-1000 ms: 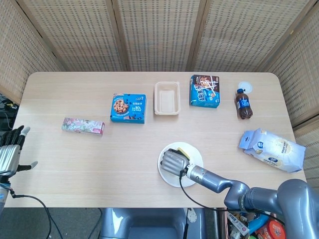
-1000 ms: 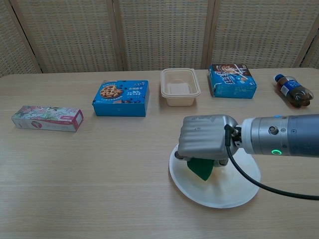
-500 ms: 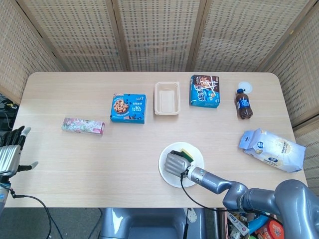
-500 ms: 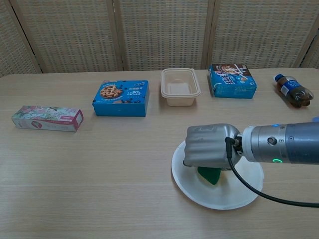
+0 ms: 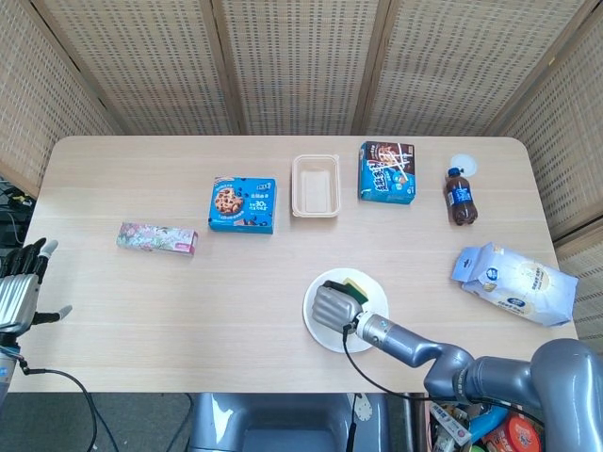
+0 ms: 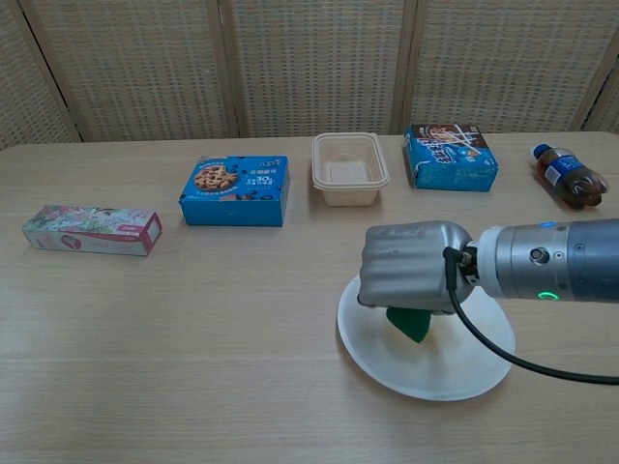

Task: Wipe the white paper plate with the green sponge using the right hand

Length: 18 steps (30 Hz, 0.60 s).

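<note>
Green sponge [image 6: 408,325], gripped under the right hand [image 6: 411,266], apparently touches the plate [image 6: 426,372]; left hand [image 5: 19,287] hangs empty, fingers apart.

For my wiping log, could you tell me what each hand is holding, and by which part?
The right hand holds the green sponge by its top, over the white paper plate. The left hand holds nothing.

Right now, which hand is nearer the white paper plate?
The right hand: it holds the green sponge over the white paper plate. The left hand sits far off at the table's left edge.
</note>
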Available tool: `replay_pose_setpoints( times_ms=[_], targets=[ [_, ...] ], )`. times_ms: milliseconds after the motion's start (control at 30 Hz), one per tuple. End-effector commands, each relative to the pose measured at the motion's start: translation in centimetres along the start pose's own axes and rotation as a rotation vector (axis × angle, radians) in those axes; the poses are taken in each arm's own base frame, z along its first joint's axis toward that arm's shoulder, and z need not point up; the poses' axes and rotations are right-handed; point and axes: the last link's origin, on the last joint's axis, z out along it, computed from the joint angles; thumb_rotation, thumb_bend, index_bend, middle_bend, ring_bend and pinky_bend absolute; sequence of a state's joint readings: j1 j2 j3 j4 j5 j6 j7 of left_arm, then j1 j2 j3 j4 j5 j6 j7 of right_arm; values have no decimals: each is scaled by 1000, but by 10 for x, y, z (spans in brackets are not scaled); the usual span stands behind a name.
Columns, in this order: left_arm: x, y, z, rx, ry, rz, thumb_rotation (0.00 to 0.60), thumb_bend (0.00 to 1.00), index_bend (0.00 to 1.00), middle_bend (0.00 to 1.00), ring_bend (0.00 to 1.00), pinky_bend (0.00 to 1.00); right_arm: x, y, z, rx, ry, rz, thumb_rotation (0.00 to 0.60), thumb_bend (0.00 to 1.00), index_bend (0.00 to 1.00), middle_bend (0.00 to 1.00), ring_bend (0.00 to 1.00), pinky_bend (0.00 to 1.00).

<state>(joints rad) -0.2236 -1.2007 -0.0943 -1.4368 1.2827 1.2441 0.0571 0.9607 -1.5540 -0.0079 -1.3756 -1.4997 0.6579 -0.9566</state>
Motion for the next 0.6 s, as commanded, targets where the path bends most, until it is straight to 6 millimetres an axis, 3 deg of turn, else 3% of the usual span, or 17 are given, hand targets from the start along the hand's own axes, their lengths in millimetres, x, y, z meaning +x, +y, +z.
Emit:
replay_pose_setpoints(
  times_ms=[33,600],
  targets=[
    [0,0,0,-1,-1,0,600,0,0,0,0,0,3,9,-4,-17,4,-9,600,666,627,658,558,736],
    [-1,1,-1,-1,-5,2,600,0,0,0,0,0,-26,-16,-4,31,-118,-43,600,669,627,658,558,736]
  ],
)
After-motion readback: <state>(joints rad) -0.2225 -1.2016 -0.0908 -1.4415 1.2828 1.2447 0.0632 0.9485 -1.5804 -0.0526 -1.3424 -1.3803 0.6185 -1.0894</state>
